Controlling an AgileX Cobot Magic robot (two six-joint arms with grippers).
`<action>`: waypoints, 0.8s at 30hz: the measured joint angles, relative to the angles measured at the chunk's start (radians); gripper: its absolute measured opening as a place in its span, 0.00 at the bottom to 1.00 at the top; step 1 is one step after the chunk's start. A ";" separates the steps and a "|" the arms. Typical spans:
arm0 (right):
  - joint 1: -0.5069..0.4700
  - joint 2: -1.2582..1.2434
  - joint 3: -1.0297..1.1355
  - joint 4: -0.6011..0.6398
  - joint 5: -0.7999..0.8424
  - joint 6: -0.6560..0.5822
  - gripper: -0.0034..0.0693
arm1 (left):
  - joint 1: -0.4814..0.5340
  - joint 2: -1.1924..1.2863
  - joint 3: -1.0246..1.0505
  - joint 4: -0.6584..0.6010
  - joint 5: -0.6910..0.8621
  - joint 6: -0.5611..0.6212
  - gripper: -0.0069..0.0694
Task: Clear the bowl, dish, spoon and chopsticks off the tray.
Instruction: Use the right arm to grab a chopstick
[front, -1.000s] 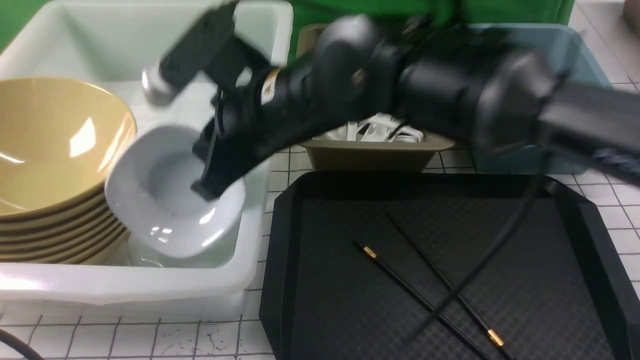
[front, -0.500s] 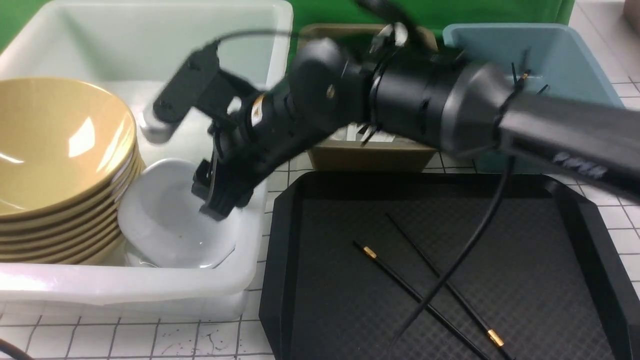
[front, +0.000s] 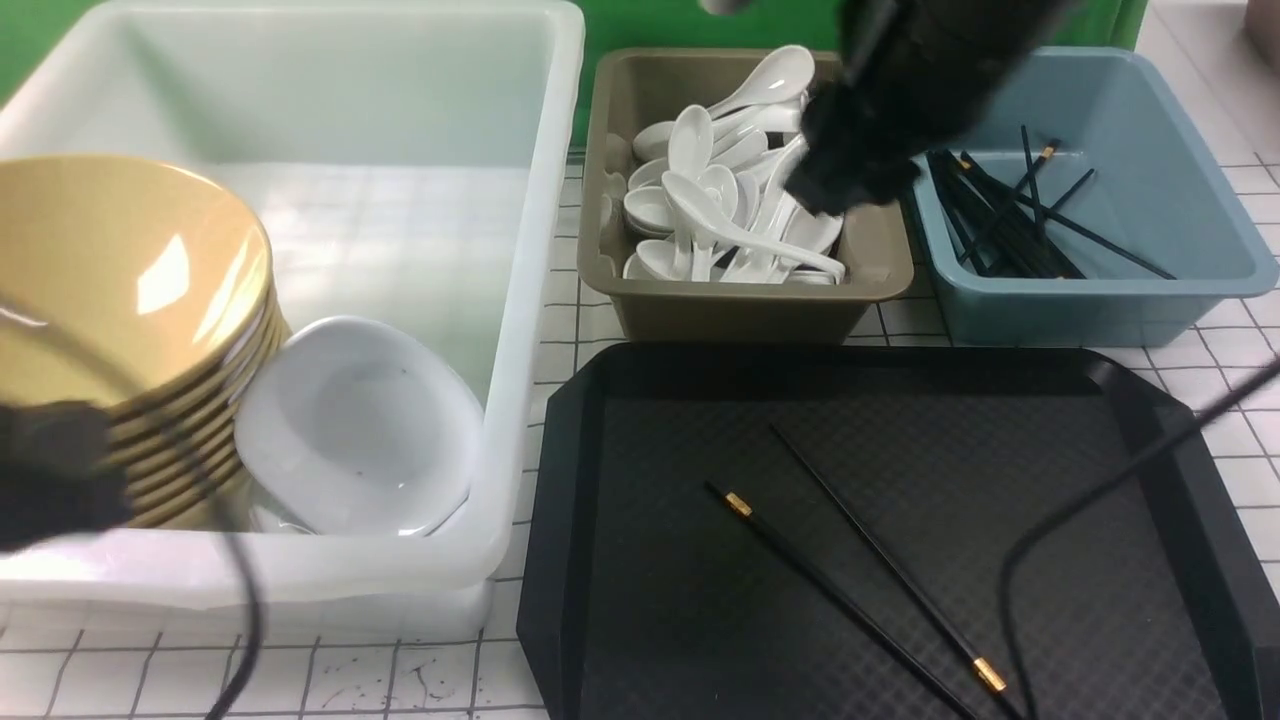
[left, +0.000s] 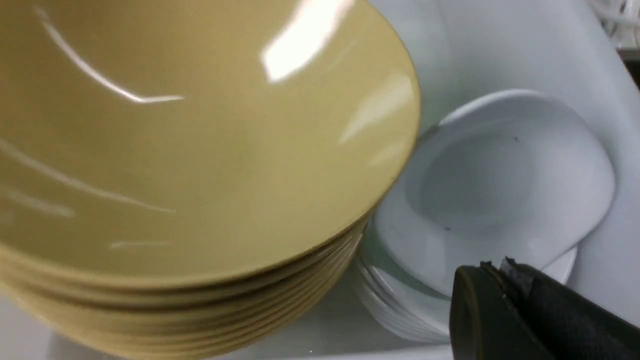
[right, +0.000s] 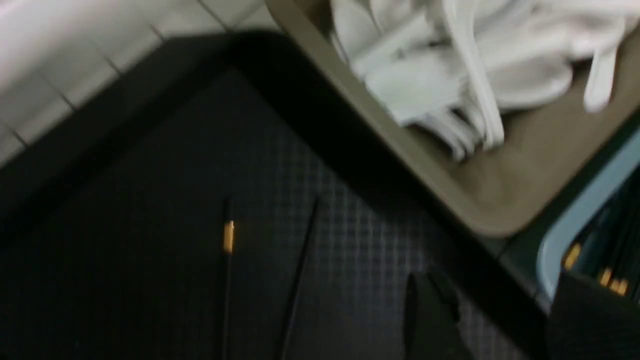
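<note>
While the chopsticks (front: 850, 570) lie loose on the floor of the tray (front: 650, 600), converging toward its near edge, and my right gripper (right: 495, 300) hangs empty, jaws apart, up by the olive tub (front: 740, 310), I'd descend where the sticks run closest, straddling both before closing.

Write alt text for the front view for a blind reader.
Two thin black chopsticks lie on a large black plastic tray. To its left a white tub holds stacked mustard-yellow bowls and a small white dish; behind it sit an olive tub of white soup spoons and a blue tub of more chopsticks, under a blurred robot arm.
</note>
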 joint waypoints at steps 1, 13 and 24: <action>-0.005 -0.027 0.061 0.001 -0.016 0.009 0.50 | 0.000 0.081 -0.042 -0.017 -0.001 0.012 0.08; -0.012 -0.428 0.699 0.005 -0.307 0.117 0.44 | -0.008 0.546 -0.198 0.004 -0.033 -0.028 0.08; -0.012 -0.469 0.797 0.010 -0.323 0.142 0.44 | -0.016 0.421 -0.208 0.222 -0.127 -0.304 0.08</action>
